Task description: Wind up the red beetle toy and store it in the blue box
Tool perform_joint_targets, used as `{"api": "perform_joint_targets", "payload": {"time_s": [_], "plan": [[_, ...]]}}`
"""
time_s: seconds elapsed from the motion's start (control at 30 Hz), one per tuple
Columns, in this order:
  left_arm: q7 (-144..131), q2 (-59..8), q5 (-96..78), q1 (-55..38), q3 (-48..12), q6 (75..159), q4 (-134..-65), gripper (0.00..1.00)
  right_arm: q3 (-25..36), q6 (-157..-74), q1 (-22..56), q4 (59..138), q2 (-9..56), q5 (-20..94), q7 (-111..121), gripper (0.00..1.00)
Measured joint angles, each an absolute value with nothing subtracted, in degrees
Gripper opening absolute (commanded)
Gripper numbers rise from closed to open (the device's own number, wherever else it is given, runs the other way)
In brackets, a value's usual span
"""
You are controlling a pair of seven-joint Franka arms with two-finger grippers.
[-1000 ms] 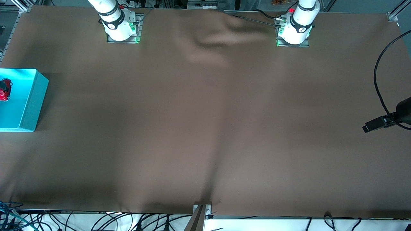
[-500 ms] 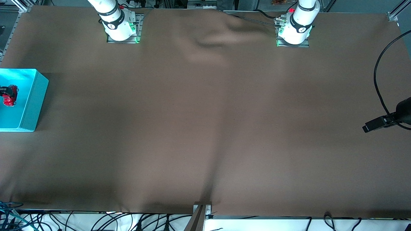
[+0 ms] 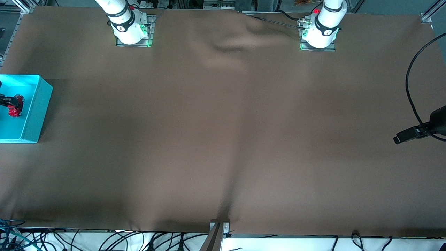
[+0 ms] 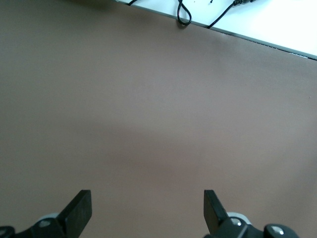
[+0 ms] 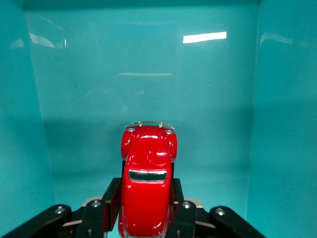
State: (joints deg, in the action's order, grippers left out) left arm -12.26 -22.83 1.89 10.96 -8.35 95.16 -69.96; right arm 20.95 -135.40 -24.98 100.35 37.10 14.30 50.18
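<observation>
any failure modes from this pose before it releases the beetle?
1. The right tool is shut on the red beetle toy inside the blue box; whether the wheels touch the floor can't be told, so an early release may drop or tip it.
2. If wound, it could run into a wall once freed.
3. The walls stand close on both sides, so opening or retracting could clip them.

The left tool waits open over bare table.
</observation>
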Motion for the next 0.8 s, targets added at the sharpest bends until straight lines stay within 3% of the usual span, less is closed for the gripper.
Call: {"api": "perform_joint_targets", "payload": {"time_s": [0.37, 0.8], "plan": [[-12.26, -22.83, 1.89, 10.96, -8.35, 95.16, -69.96, 1.0, 20.72, -133.74, -24.98, 98.89, 35.8, 14.4, 50.2, 1.0], [-12.26, -22.83, 1.89, 10.97, -8.34, 95.16, -69.96, 1.0, 20.32, -122.96, -24.93, 94.75, 32.67, 14.32, 50.2, 1.0]]}}
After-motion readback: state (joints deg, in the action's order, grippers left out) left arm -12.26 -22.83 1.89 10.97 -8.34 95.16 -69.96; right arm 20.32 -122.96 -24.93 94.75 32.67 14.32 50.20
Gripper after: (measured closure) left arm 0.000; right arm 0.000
